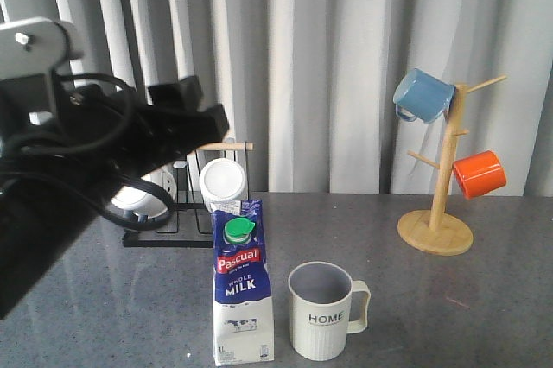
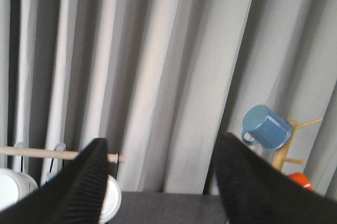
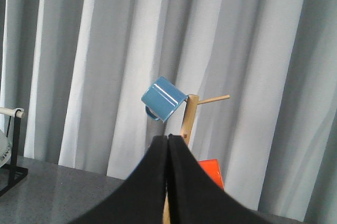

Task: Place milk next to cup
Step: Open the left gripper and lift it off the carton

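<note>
Nothing seems left but retreat: the milk [image 1: 243, 286] stands upright on the surface [image 1: 449, 307] just beside the cup [image 1: 326, 310]. Left end effector [image 1: 192, 106] hangs released above, well apart; right end effector [image 3: 168, 182] is clenched, empty.

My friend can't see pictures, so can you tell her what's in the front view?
A milk carton stands upright on a grey table beside a ribbed HOME cup, apart. The left gripper hangs open above, holding nothing. Behind are a black rack of white mugs and a wooden mug tree with blue and orange mugs.
</note>
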